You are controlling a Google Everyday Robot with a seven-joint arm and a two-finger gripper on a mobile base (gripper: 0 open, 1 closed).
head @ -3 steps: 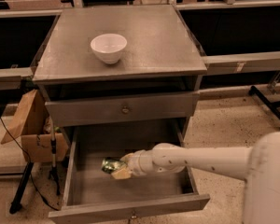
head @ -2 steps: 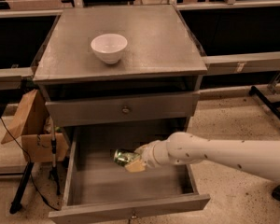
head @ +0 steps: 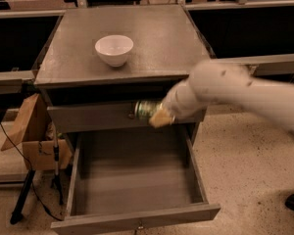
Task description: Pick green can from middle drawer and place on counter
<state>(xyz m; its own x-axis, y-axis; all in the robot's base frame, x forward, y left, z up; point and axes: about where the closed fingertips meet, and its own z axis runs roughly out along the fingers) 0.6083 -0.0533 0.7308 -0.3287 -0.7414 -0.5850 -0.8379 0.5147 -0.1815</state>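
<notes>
The counter [head: 157, 38] is sitting above and behind the load, its front lip overhanging the upper drawer front [head: 88, 117]. The middle drawer [head: 134, 180] is standing open below. The white arm [head: 245, 94] is reaching in from the side opposite the cardboard box [head: 32, 136]. The white bowl [head: 114, 49] is resting on the counter's middle part. The gripper [head: 159, 115] is clamping the green can [head: 146, 109] in mid-air before the upper drawer front. The can's long axis is seemingly lying level, pointing boxward. The lip is probably blocking a straight rise.
</notes>
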